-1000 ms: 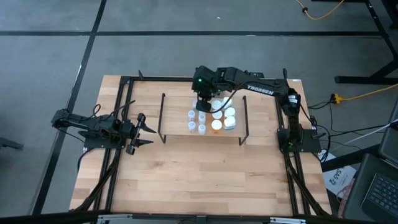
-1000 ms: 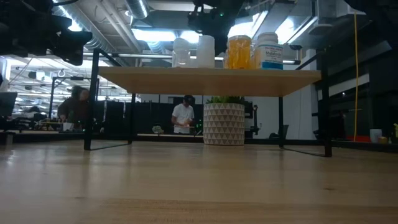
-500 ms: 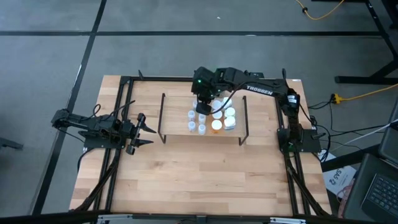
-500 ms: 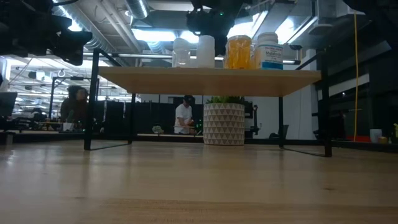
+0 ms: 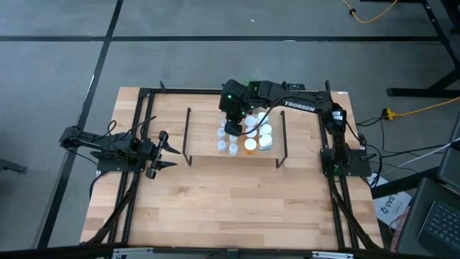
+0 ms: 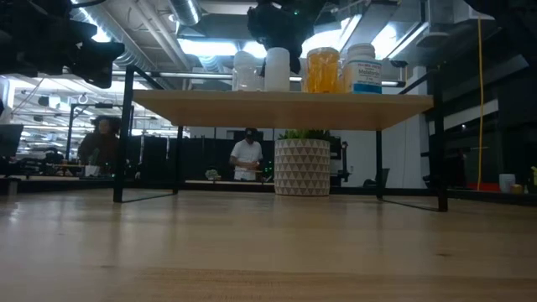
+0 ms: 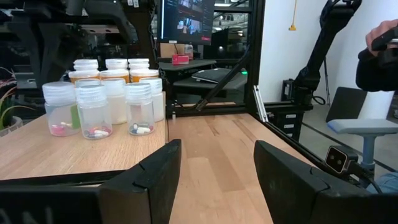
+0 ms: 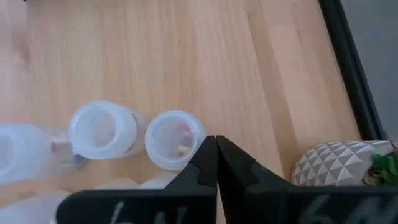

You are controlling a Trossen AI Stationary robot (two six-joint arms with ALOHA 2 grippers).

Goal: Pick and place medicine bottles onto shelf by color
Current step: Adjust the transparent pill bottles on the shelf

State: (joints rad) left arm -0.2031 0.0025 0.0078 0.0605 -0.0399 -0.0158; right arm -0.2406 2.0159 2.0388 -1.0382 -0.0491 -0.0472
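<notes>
Right gripper (image 8: 216,142) hangs over the shelf (image 5: 201,144) with its fingers pressed together, holding nothing, tips just above the clear bottles (image 8: 175,139). Left gripper (image 5: 169,152) waits at the table's left side, fingers half open and empty. The medicine bottles (image 5: 248,137) all stand clustered on the shelf board: several small clear ones, the white and orange ones behind, too bunched to count.

You are getting bare table (image 5: 237,201) all along the front and at the left. The medicine bottles (image 5: 246,137) are crowding the middle of the shelf (image 5: 203,147), its ends lying open. The potted plant (image 6: 302,166) is standing behind the shelf.
</notes>
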